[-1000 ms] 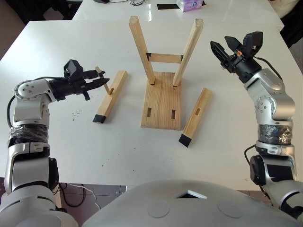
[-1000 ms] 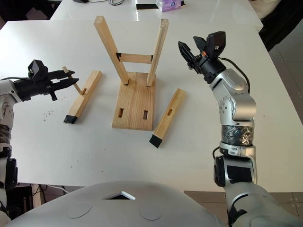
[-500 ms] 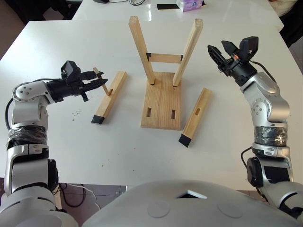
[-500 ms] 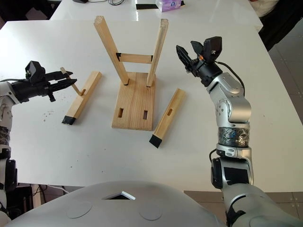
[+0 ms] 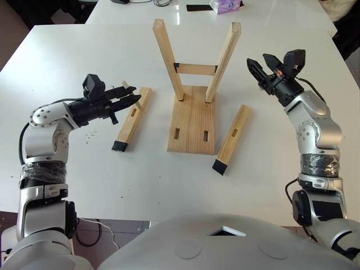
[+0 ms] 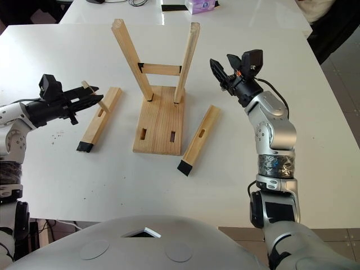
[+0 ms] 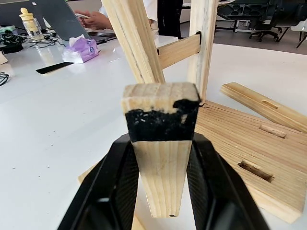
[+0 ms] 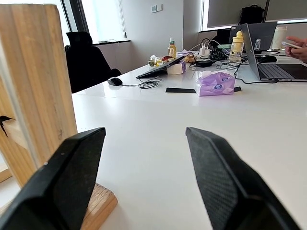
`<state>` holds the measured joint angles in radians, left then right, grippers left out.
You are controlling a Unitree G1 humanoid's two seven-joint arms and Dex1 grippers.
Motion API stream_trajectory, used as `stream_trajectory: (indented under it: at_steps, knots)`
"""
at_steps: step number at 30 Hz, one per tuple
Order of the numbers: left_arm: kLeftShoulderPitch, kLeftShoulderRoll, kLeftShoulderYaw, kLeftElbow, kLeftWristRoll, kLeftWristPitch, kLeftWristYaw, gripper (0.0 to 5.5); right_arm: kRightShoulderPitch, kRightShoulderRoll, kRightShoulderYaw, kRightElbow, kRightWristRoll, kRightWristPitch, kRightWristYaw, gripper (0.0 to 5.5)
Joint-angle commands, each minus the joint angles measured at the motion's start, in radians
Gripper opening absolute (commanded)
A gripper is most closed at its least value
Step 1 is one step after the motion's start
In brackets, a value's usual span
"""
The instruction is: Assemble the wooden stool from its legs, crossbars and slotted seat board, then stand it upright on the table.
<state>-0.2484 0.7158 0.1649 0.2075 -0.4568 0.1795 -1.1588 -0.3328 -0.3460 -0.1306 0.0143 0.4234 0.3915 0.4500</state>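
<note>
The slotted seat board (image 5: 191, 121) lies flat mid-table. Two legs (image 5: 167, 59) (image 5: 224, 53) stand in its far slots, joined by a crossbar (image 5: 197, 69). Its two near slots are empty. One loose leg (image 5: 131, 119) lies left of the board, another (image 5: 233, 139) lies to its right. My left gripper (image 5: 135, 99) hovers over the far end of the left loose leg, shut on a short crossbar (image 7: 160, 143) with a black-marked end. My right gripper (image 5: 260, 63) is open and holds nothing, in the air to the right of the right standing leg (image 8: 36, 96).
The white table (image 5: 73, 50) has free room along its front and on both sides. A second table behind carries a tissue pack (image 5: 228, 5), a laptop and cables. A person's hands (image 7: 93, 20) rest at that far table.
My left gripper has carried the short crossbar to the right, closer to the left loose leg. My right gripper has come slightly lower and stayed open.
</note>
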Motion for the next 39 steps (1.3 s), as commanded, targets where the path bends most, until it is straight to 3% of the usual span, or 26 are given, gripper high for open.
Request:
stream_trajectory:
  at_steps: [1,6,21,30,39]
  knots:
    - [-0.052,0.128,0.07,0.096,0.046,-0.048,-0.011,1.31,0.029,-0.003,-0.023,-0.016,-0.007,-0.008,-0.007,3.1]
    - [0.021,0.22,0.112,0.22,0.074,-0.08,-0.065,1.31,0.059,0.014,-0.025,-0.037,-0.011,-0.011,-0.021,3.1]
    - [0.252,0.086,0.078,-0.158,-0.034,0.071,-0.023,1.31,0.042,0.013,-0.028,-0.028,-0.013,0.013,-0.01,3.1]
    - [0.131,0.042,0.02,-0.189,-0.069,0.126,-0.021,1.31,0.034,0.02,-0.022,-0.014,-0.019,0.008,-0.012,3.1]
    - [-0.129,0.04,-0.06,0.13,0.071,-0.072,-0.085,1.31,-0.006,0.018,-0.01,0.049,-0.031,-0.012,0.009,3.1]
